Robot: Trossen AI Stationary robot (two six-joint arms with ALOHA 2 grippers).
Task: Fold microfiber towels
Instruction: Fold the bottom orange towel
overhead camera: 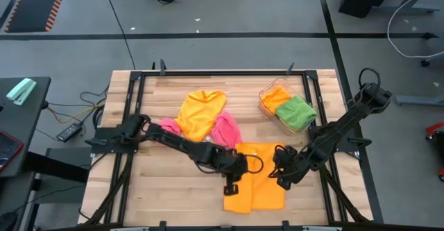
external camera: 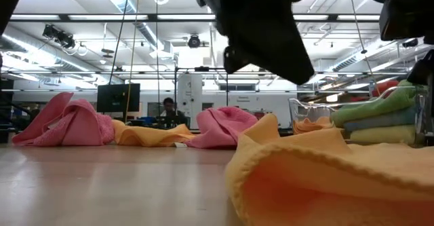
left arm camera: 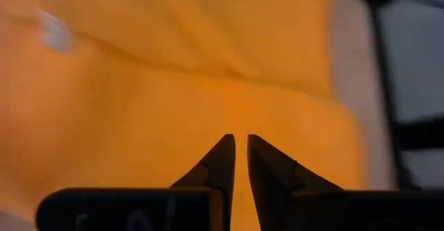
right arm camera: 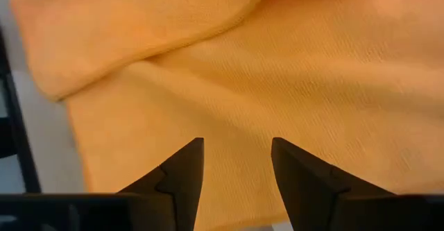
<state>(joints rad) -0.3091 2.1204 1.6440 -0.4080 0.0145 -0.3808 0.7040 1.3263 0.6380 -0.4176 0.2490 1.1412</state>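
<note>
Two sets of fingers hang over the flat orange microfiber towel (overhead camera: 260,179) at the near middle of the wooden surface (overhead camera: 159,189), and both are mine. My left gripper (overhead camera: 231,184) sits above the towel's left part, its fingers drawn almost together with only a thin slit between the tips; no cloth shows between them in the left wrist view, so I judge they hold nothing yet. My right gripper (overhead camera: 283,177) hovers over the towel's right edge with its fingers (right arm camera: 184,168) standing apart, orange cloth lying beneath them and nothing gripped. Ahead of the right fingers a fold of the same towel doubles over onto itself, so this one looks partly folded, not finished.

Beyond my left fingers lie a crumpled yellow towel (overhead camera: 201,113) and two crumpled pink towels (overhead camera: 225,129), heaped and touching each other, all unfolded. Beyond my right fingers stands a clear plastic tray (overhead camera: 266,96) holding a neat stack, with a folded green towel (overhead camera: 297,112) and an orange one (overhead camera: 276,98) showing on top.

By my reckoning a few towels are done and stacked, one is in hand, and three wait their turn.
</note>
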